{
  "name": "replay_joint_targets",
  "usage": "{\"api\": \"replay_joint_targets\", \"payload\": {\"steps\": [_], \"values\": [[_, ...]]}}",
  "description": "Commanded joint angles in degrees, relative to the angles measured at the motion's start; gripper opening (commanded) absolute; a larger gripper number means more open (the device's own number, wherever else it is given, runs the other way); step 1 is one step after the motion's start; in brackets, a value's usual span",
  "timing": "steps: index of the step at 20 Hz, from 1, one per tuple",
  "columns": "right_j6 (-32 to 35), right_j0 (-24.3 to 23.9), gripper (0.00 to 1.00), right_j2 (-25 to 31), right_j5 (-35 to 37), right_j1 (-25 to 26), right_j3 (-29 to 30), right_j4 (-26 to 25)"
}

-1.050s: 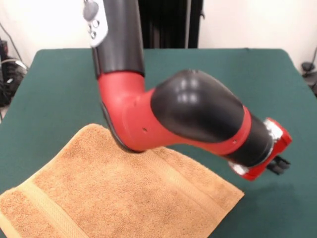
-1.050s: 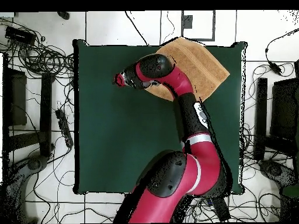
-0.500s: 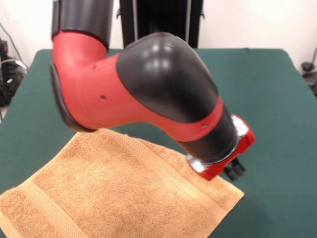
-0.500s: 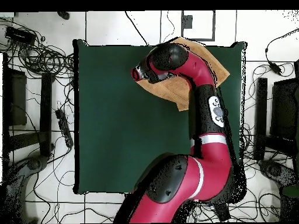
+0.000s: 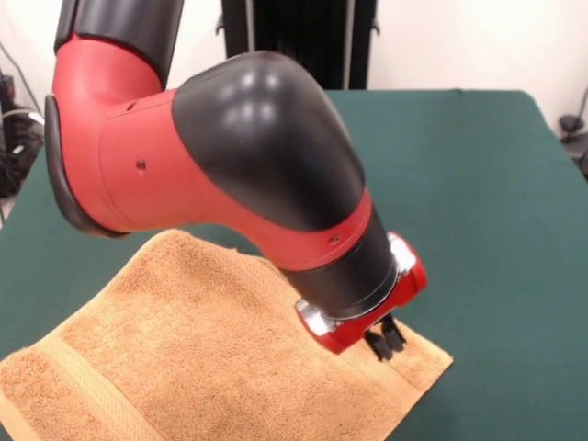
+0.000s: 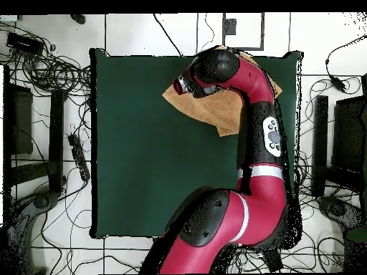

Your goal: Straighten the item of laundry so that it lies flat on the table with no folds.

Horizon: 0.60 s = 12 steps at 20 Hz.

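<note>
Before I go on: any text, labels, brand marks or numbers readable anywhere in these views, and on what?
None can be read.
Arm: plain red and black shells, no lettering visible; the grey button panel shows only small round controls, too small to read.
Towel: no tag or print in view.
Table: plain green cloth, no marks.
Claw: no label visible.

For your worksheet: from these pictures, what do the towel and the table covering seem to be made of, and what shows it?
Towel: likely cotton terry, with a fuzzy looped pile and a flatter, paler woven band. Table: seemingly covered in matte dark green cloth, smooth and without shine; the fibre cannot be told.
</note>
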Motion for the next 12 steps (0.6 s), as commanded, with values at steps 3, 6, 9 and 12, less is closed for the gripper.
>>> {"api": "replay_joint_targets", "payload": {"steps": [3, 6, 9, 12], "values": [[-2.2, 2.0, 0.0, 2.6, 7.6, 9.1, -2.7, -1.4], [-2.5, 2.4, 0.0, 3.2, 8.7, 11.3, -5.2, -1.6], [-2.8, 2.6, 0.0, 3.0, 9.1, 12.4, -6.6, -2.3], [-3.0, 3.0, 0.0, 2.4, 8.7, 13.3, -7.7, -3.2]]}}
